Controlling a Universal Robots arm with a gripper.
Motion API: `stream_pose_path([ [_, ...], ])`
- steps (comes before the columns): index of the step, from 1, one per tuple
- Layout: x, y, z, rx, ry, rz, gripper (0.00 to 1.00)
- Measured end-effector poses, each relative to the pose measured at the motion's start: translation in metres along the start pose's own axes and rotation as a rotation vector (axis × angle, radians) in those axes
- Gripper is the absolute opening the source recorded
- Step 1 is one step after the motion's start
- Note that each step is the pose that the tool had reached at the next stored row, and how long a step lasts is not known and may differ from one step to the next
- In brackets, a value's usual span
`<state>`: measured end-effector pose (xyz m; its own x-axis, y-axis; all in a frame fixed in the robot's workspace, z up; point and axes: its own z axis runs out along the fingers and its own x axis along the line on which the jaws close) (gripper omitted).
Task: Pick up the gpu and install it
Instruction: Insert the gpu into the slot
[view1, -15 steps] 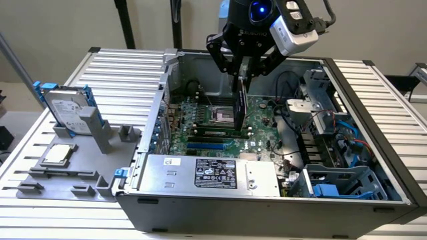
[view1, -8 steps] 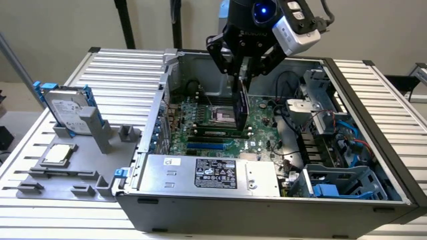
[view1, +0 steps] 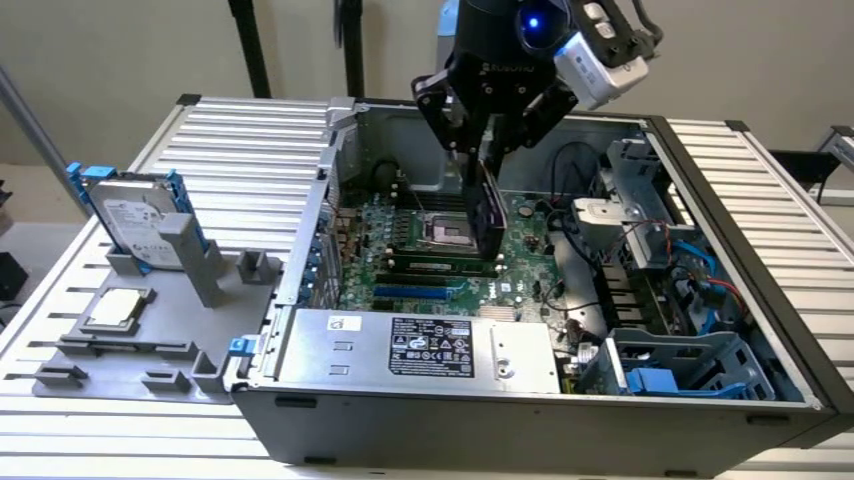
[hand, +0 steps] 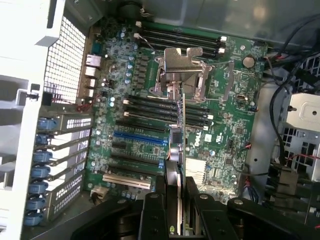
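Observation:
My gripper (view1: 483, 150) hangs over the open computer case (view1: 747, 210), shut on the gpu (view1: 483, 215). The gpu is a thin dark card held on edge, hanging down toward the green motherboard (view1: 414, 255) near the processor socket (view1: 441, 235). In the wrist view the gpu (hand: 178, 145) shows edge-on, clamped between the black fingers (hand: 154, 212) of the gripper (hand: 176, 202). Its lower edge floats above the motherboard (hand: 235, 130), over the memory slots and beside the blue slot (hand: 140, 137). It sits in no slot.
A silver hard drive with blue rails (view1: 134, 215) stands in a grey fixture (view1: 134, 340) at the exterior view's left. Inside the case are the power supply (view1: 427, 345), the drive cage (view1: 687, 365), cables (view1: 641, 250) and blue-clipped bracket slots (hand: 42, 165).

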<state>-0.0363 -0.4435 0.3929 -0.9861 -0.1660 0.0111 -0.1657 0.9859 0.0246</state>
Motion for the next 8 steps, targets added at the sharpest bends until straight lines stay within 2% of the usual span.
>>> stream_pose_path([
  [3, 0.0000, 0.0001, 0.0002, -0.0045, 0.0002, -0.046, 0.27],
  [8, 0.0000, 0.0000, 0.0004, -0.0060, 0.0020, -0.121, 0.27],
])
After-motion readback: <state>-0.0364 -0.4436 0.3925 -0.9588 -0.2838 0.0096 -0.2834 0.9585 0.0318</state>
